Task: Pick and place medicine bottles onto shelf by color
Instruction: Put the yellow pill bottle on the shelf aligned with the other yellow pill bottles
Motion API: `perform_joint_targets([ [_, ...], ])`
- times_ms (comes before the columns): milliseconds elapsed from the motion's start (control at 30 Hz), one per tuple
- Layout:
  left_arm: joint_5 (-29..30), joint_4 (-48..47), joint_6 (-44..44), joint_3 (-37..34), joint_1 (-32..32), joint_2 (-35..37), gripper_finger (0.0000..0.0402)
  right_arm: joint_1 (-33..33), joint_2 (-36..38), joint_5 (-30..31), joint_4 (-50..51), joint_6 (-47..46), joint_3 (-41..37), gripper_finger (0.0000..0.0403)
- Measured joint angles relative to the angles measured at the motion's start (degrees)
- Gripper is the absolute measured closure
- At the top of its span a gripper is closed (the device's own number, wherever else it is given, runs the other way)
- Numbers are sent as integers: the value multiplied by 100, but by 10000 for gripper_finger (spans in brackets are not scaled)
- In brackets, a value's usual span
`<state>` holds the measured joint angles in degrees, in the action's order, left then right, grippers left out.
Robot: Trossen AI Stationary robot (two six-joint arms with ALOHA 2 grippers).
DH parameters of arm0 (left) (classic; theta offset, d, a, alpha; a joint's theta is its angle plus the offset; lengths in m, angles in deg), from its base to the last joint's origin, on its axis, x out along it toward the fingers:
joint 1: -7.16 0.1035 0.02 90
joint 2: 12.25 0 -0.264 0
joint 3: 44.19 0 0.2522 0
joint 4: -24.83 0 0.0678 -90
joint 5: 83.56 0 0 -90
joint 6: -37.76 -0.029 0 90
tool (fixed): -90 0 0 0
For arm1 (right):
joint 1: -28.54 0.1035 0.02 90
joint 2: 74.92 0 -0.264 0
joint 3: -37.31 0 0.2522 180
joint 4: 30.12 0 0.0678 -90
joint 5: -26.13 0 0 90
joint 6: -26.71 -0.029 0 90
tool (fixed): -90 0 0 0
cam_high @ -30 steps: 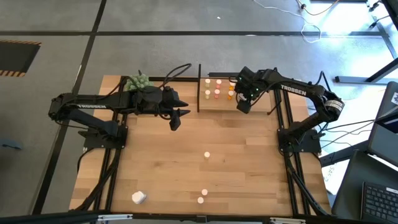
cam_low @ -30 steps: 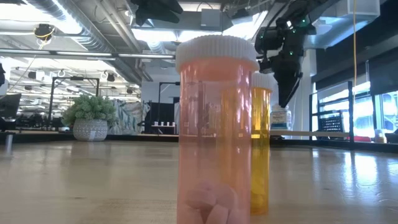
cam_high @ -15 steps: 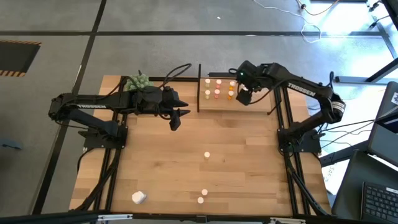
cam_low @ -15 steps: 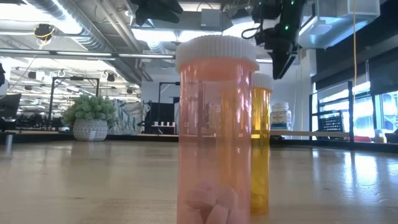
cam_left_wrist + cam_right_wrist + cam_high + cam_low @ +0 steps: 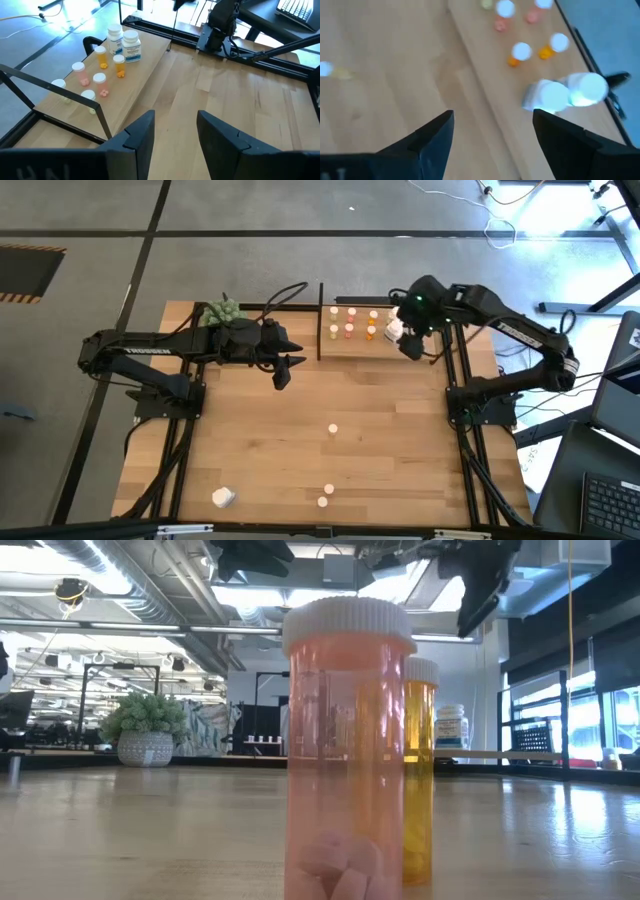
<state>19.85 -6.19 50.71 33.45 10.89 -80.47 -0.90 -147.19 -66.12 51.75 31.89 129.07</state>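
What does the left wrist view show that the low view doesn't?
Left wrist only: the shelf from above, with six small bottles in pairs, two larger white bottles, and the open left hand. Low only: a pink bottle filling the foreground, an orange bottle behind it, a potted plant. Both: the wooden table.

Green plant ball (image 5: pixel 222 311) on the tabletop's (image 5: pixel 380 440) far corner; laptop (image 5: pixel 608 502) off the table's right side.
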Motion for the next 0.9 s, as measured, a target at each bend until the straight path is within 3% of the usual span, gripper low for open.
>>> perform_joint_targets([
  [367, 0, 0, 0, 0, 0, 0, 260, 921, 878, -254, -472, 718, -360, 130],
  [600, 0, 0, 0, 0, 0, 0, 260, 1524, 1023, -311, -906, 1395, -715, 130],
  [900, 0, 1, 0, 0, 0, 0, 260, 2078, 983, -1410, -1327, 1772, -810, 130],
])
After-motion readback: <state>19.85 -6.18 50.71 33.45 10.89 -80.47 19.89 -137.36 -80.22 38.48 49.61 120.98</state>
